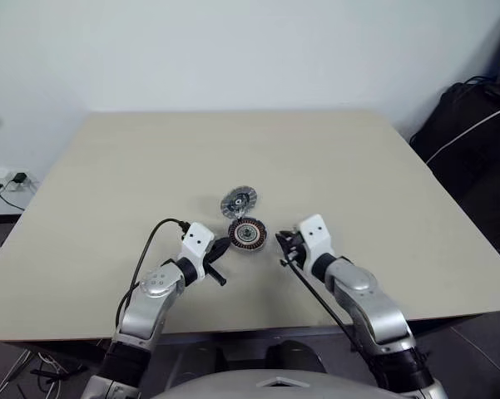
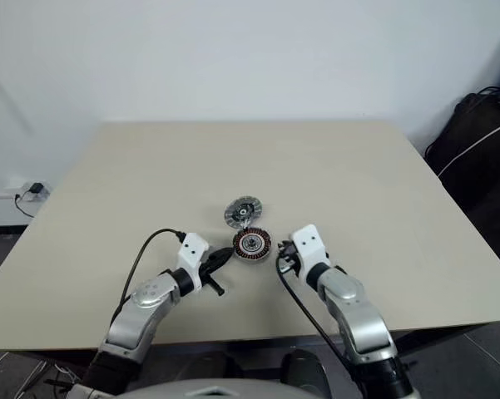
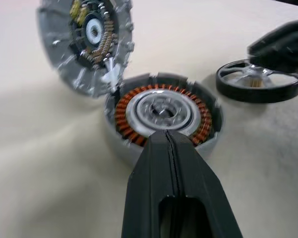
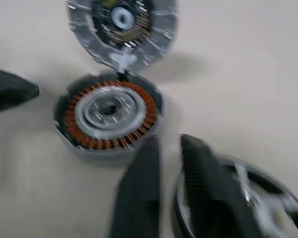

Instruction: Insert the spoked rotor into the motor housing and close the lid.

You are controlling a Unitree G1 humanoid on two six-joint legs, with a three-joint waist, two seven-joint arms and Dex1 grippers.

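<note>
On the pale beige table (image 1: 383, 166), the motor housing (image 1: 247, 234), a round dark-edged disc with a ring of copper-brown windings around a pale silvery centre, lies flat near the middle of the near half. The lid (image 1: 238, 201), a round grey metal disc with radial fins, stands tilted open at the housing's 11 o'clock, its lower edge touching the housing's rim as if hinged there.

The spoked rotor (image 4: 248, 198), a shiny silver wheel with curved spokes and a thin dark rim, lies on the table at the housing's 3 o'clock, just beside it and apart from it.

The left gripper (image 3: 169, 141) sits at the housing's 9 o'clock, its two black fingers clenched together on nothing, tips right at the housing's near rim.

The right gripper (image 4: 169, 146) is at the housing's 3 o'clock, over the rotor. Its fingers show a narrow gap; one finger (image 4: 208, 183) overlaps the rotor's rim, but whether it grasps the rim I cannot tell.
</note>
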